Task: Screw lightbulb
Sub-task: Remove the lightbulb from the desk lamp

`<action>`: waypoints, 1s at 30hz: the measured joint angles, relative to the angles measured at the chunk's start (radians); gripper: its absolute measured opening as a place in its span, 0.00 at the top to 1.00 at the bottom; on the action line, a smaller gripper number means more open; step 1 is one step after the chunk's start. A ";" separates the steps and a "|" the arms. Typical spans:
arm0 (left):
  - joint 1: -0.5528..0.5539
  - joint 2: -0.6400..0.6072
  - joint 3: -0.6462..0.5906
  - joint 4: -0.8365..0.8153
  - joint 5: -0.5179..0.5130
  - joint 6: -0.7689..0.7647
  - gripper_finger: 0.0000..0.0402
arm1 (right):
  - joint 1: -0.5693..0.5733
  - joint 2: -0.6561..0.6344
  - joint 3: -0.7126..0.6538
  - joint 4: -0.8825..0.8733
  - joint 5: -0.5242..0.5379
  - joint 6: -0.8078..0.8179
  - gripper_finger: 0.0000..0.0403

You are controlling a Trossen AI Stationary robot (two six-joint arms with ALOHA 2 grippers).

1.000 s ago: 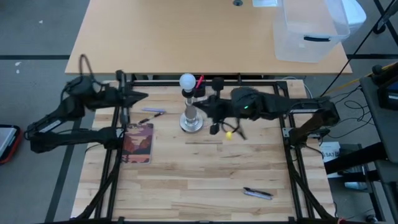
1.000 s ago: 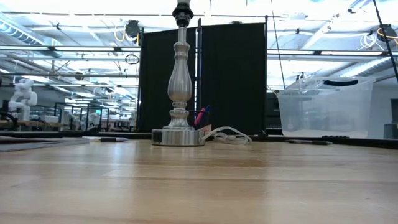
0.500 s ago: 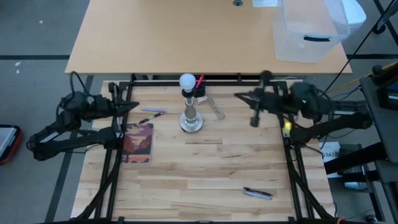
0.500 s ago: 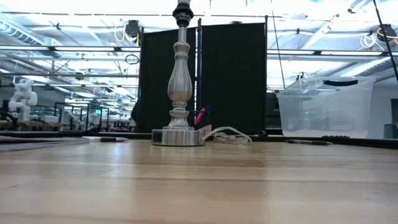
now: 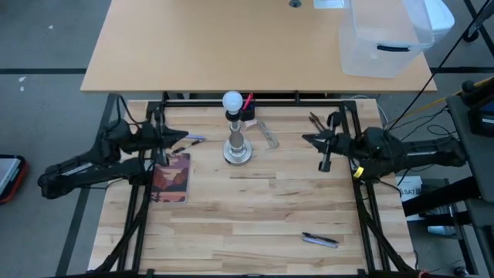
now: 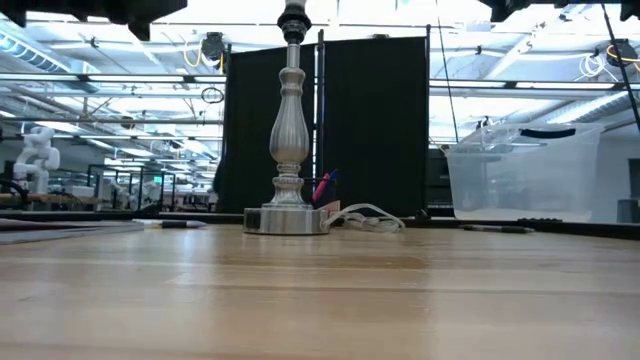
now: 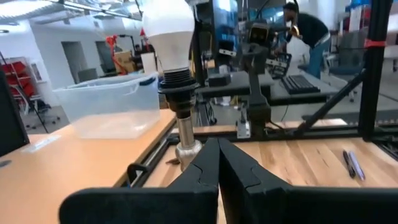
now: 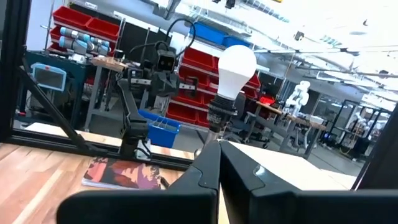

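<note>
The frosted white lightbulb [image 5: 231, 100] sits upright with its base in the black socket [image 7: 176, 78] on top of the silvery stand [image 5: 238, 147], whose foot [image 6: 287, 220] rests on the wooden table. The bulb also shows in the left wrist view [image 7: 166, 25] and the right wrist view [image 8: 236, 62]; it is cut off above the low view. My left gripper [image 5: 184, 139] hangs shut and empty left of the stand, pointing at it. My right gripper [image 5: 306, 139] hangs shut and empty right of the stand, also pointing at it.
A colourful booklet [image 5: 171, 176] and a pen [image 5: 189, 137] lie at the left. A small black box with a red thing [image 5: 247, 108] and a clear item [image 5: 266, 133] lie by the stand. Another pen [image 5: 320, 240] lies near the front. A clear bin [image 5: 382, 38] stands on the far table.
My right gripper has drawn back from beside the stand toward the table's right edge, then come a little toward the near edge. My left gripper has shifted a little toward the near edge. The bulb and stand have stayed in place.
</note>
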 joint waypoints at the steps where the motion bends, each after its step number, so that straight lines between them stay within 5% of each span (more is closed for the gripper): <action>1: 0.000 0.004 -0.015 0.029 0.000 -0.002 1.00 | -0.001 0.006 -0.002 0.011 0.000 -0.004 1.00; 10: 0.000 0.149 -0.049 0.248 -0.018 -0.066 1.00 | -0.011 0.086 0.052 0.137 0.002 -0.105 1.00; 20: 0.024 0.466 -0.017 0.448 -0.180 -0.041 0.97 | -0.011 0.311 0.421 -0.012 0.090 -0.131 0.99; 30: 0.100 0.643 0.025 0.548 -0.022 -0.024 0.73 | -0.045 0.585 0.827 -0.363 0.105 -0.065 0.71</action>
